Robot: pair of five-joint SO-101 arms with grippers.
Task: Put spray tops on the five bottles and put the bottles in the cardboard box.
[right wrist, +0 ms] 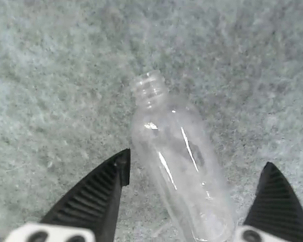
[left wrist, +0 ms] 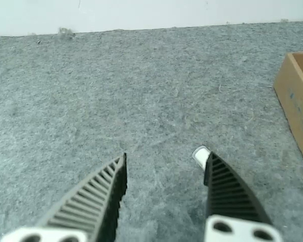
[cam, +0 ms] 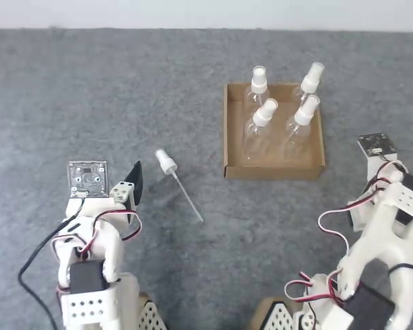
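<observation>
Lying uncapped on the grey mat [right wrist: 50, 75], the bottle [right wrist: 174, 151] sits between the spread jaws of the right gripper [right wrist: 197, 160].

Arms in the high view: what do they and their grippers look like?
Left arm and right arm: white frames, black servos, looped red, black and white wires; the left has a black cable. Left gripper and right gripper: black ribbed pointed fingers, white bases.

No legible txt, label, no. or sign found. Faint blue marks [left wrist: 291, 94] noted on cardboard box [left wrist: 297, 108] wall, unreadable.
</observation>
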